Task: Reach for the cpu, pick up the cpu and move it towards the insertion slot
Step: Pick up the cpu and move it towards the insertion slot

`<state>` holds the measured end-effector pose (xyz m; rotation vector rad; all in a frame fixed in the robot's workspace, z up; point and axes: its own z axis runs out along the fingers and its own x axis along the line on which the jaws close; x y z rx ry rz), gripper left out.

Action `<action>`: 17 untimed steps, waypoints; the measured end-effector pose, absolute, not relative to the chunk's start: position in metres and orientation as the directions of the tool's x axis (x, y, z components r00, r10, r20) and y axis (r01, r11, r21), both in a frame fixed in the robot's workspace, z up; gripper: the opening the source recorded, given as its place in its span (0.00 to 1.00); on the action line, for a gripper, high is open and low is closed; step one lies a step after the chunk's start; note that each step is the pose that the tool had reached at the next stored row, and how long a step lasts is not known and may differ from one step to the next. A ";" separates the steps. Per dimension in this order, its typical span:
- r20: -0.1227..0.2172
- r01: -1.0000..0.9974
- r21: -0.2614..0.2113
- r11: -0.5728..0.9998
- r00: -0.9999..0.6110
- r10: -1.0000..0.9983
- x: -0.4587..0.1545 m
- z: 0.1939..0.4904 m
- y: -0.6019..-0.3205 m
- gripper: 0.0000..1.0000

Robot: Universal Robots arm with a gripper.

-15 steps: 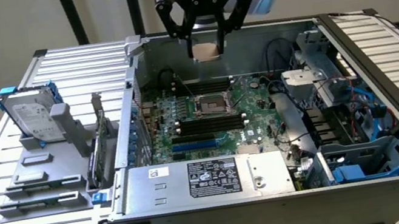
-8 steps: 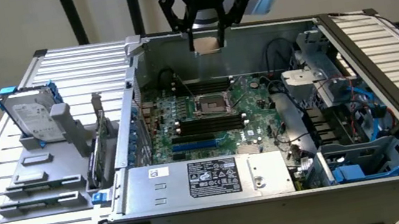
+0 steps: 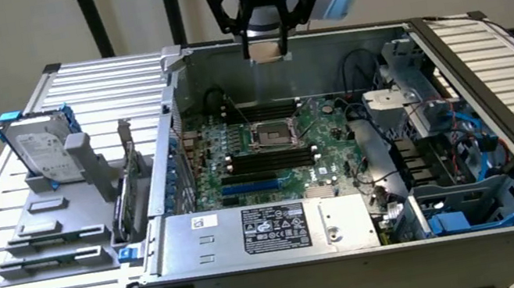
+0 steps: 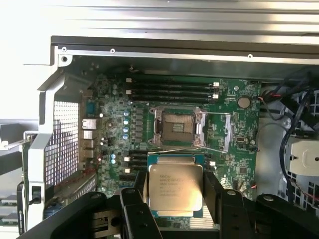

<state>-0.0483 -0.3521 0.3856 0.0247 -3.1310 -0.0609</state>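
One gripper [image 3: 263, 28] pinches the cpu [image 4: 175, 187] between its fingers, high above the insertion slot [image 3: 273, 134] at the case's far side; a tilted chip could bend socket pins.

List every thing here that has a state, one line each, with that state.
gripper: shut on the cpu, raised above the open case
cpu: held, lifted, metal face up
insertion slot: frame open, no chip in it
computer case: side panel off, lying open
hard drive: standing upright in its holder
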 end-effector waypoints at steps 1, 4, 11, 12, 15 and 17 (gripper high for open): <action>0.010 -0.014 0.039 0.999 -1.000 -0.015 -0.048 0.385 -0.350 0.55; 0.010 -0.010 0.039 0.999 -1.000 -0.010 -0.046 0.385 -0.348 0.55; 0.010 -0.001 0.041 0.999 -1.000 -0.001 -0.040 0.382 -0.343 0.55; 0.010 0.000 0.041 0.999 -1.000 0.000 -0.039 0.382 -0.341 0.55; 0.010 0.002 0.042 0.999 -1.000 0.002 -0.037 0.381 -0.338 0.55; 0.010 0.004 0.042 0.999 -1.000 0.003 -0.036 0.380 -0.336 0.55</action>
